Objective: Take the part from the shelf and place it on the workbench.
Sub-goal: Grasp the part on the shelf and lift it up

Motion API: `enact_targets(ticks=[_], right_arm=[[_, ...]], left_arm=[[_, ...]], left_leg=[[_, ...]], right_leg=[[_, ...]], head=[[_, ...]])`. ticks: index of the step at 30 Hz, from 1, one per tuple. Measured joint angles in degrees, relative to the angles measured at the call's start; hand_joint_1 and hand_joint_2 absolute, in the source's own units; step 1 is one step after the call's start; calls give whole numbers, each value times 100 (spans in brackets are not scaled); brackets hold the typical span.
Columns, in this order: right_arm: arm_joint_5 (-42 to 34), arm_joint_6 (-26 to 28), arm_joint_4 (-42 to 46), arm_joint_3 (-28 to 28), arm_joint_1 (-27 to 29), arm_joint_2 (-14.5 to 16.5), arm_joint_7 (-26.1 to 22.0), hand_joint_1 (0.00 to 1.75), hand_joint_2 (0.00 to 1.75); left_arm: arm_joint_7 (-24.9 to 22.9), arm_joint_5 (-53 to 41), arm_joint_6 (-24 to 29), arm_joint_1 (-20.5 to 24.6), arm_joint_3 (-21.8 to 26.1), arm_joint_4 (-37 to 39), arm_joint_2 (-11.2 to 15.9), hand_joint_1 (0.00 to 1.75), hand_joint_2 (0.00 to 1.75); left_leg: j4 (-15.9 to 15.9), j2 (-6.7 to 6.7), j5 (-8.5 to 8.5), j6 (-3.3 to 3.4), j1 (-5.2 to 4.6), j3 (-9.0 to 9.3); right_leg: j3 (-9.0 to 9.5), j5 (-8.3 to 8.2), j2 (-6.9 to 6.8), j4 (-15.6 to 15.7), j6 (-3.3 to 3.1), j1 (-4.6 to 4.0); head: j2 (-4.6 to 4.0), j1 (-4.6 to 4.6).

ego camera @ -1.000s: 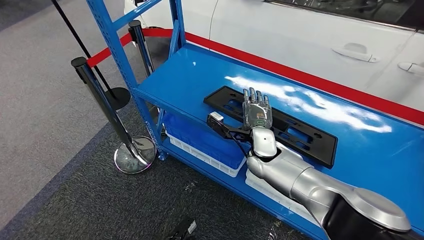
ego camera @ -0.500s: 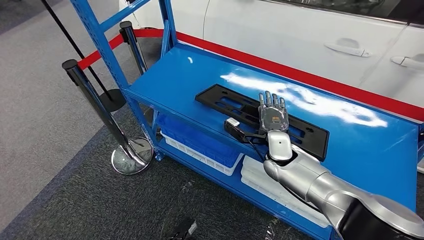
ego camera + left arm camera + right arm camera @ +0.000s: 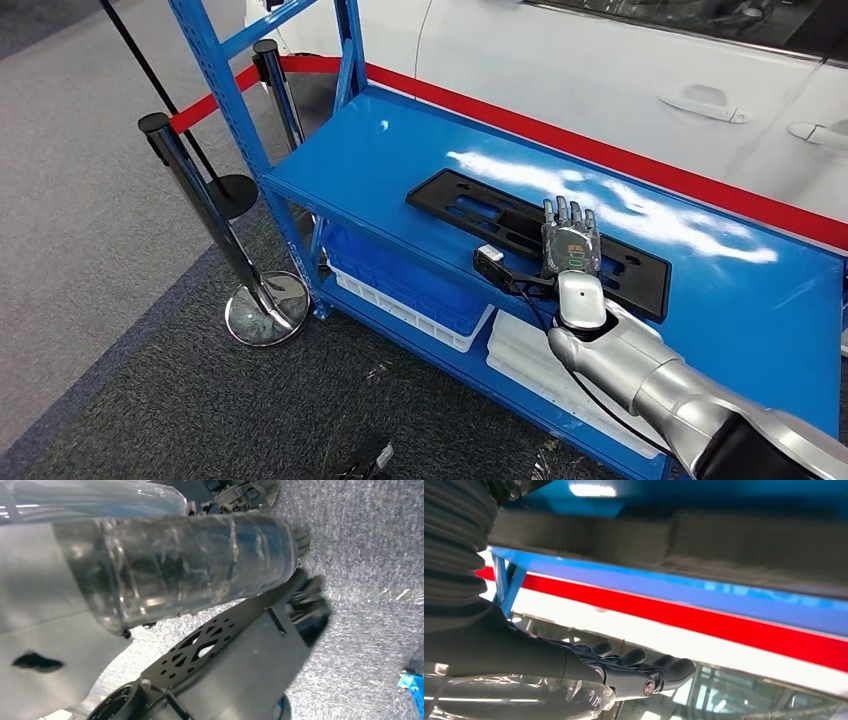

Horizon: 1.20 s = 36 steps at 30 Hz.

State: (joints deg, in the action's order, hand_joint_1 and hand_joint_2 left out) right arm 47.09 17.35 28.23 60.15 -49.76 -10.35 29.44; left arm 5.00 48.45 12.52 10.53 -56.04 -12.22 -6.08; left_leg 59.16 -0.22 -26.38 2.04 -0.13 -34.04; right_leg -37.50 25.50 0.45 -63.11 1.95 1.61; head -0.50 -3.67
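Head view: we see the right hand (image 3: 571, 248) stretched out flat, palm down, fingers straight and close together, lying over the long flat black plastic part (image 3: 480, 219) w/ rectangular cut-outs. Whether it touches or just hovers, we can't tell; nothing is clasped. The silver right arm (image 3: 640, 372) comes in from the near right, forearm rising over the shelf's near edge. The part lies lengthwise on the blue metal shelf (image 3: 400, 150), toward the near edge, w/ bare blue surface left and far of it. Beyond the far edge runs a red stripe, then a white car door (image 3: 600, 70). A chrome barrier post (image 3: 200, 210) stands on the floor, left of the shelf corner. Below, a blue plastic bin (image 3: 400, 280) sits on the lower level.

Left wrist view: blurred grey carpet (image 3: 370, 555); we can't tell the left hand's state.

Right wrist view: right hand's dark fingers (image 3: 644, 670) extended, side by side, holding nothing.
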Motion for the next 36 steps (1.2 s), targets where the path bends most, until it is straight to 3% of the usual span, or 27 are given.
enact_targets(ticks=[1, 5, 6, 7, 9, 10, 11, 12, 15, 16, 18, 21, 25, 27, 29, 31, 33, 36], right_arm=[[93, -50, 6, -33, 16, -10, 0, 0, 175], [480, -247, 60, -201, 80, -59, 0, 0, 175], [532, -280, 73, -259, 82, -66, 0, 0, 175], [572, -315, 83, -318, 88, -76, 0, 10, 175], [628, -422, 107, -439, 119, -102, 0, 93, 175], [646, -498, 130, -502, 147, -117, 0, 137, 175], [656, -585, 160, -576, 181, -130, 0, 169, 175], [662, -663, 191, -652, 213, -140, 0, 172, 175], [672, -829, 275, -860, 260, -163, 0, 175, 175], [672, -861, 301, -910, 268, -172, 0, 175, 175], [672, -899, 352, -989, 312, -185, 0, 175, 175], [672, -908, 427, -1061, 377, -216, 0, 173, 175], [671, -955, 515, -1161, 404, -251, 0, 173, 175], [668, -984, 540, -1183, 425, -265, 0, 173, 175], [658, -995, 582, -1190, 425, -282, 0, 174, 175], [638, -1000, 633, -1193, 413, -292, 0, 174, 175], [620, -1000, 694, -1195, 405, -297, 0, 174, 175], [591, -976, 765, -1196, 390, -303, 0, 175, 175]], left_arm=[[1, -4, 0, 3, 0, 0, 1, 0, 0], [1, -29, 0, -3, 0, 0, 4, 0, 0], [-1, -38, 0, -3, 0, 0, 3, 0, 0], [-3, -45, 0, -2, 0, 0, 3, 0, 0], [-13, -54, 0, -6, 0, 0, 2, 0, 0], [-17, -58, 0, -10, 0, 0, 3, 0, 0], [-19, -62, 0, -13, 0, 0, 3, 0, 0], [-19, -67, 0, -13, 0, 0, 3, 0, 0], [-16, -77, 1, 4, 0, 0, 8, 0, 0], [-14, -83, 1, 13, 0, 0, 10, 0, 0], [-9, -96, 4, 24, 0, 0, 20, 0, 0], [-2, -105, 11, 24, 0, 0, 33, 0, 0], [3, -108, 19, 35, 0, 0, 34, 0, 0], [3, -109, 26, 23, 0, 0, 35, 0, 0], [6, -114, 33, 17, 0, 0, 35, 0, 0], [14, -130, 38, 23, 0, 0, 37, 0, 0], [24, -152, 48, 31, 0, 0, 41, 0, 0], [39, -171, 56, 31, 0, 0, 44, 0, 0]], left_leg=[[50, -2, -26, -32, -9, -29], [108, -4, -67, -111, -2, -75], [214, -2, -148, -132, 8, -117], [439, 1, -291, -158, 23, -214], [1127, 3, -627, -192, 41, -516], [1412, 3, -718, -193, 46, -646], [1512, 2, -699, -179, 42, -691], [1394, 2, -578, -153, 32, -633], [406, 1, -120, -35, -46, -154], [176, -1, -69, -6, -76, -41], [32, -7, -72, 30, -117, 18], [-142, 1, 33, 79, -85, 87], [-217, 24, 90, 143, -64, 113], [-202, 22, 81, 138, -54, 113], [-157, 18, 49, 113, -29, 114], [-36, 11, -27, 47, -16, 80], [62, 3, -87, -20, -25, 31], [96, -5, -116, -85, -19, 9]], right_leg=[[64, -16, 9, 138, -24, -3], [59, -10, 25, 169, -192, -19], [62, -17, 24, 177, -225, -9], [63, -22, 21, 182, -252, -2], [54, -30, 20, 182, -270, -19], [51, -31, 20, 182, -274, -33], [50, -32, 20, 182, -275, -48], [53, -33, 21, 182, -275, -59], [60, -41, 24, 190, -264, -66], [54, -54, 25, 201, -246, -61], [41, -90, 24, 235, -191, -51], [-11, -29, 18, 166, -117, -57], [-500, 527, 5, -939, -57, -54], [-607, 536, 1, -1177, -27, -37], [-424, 266, -8, -813, 10, -9], [-87, 25, -15, -145, 35, 13], [73, -10, -2, 167, -23, 2], [79, -21, 0, 182, -150, -16]], head=[[0, -3], [0, -7], [0, -19], [0, -32], [0, -60], [0, -63], [0, -63], [0, -62], [0, -58], [0, -62], [0, -65], [0, -57], [0, -43], [0, -41], [0, -43], [0, -36], [0, -35], [0, -39]])
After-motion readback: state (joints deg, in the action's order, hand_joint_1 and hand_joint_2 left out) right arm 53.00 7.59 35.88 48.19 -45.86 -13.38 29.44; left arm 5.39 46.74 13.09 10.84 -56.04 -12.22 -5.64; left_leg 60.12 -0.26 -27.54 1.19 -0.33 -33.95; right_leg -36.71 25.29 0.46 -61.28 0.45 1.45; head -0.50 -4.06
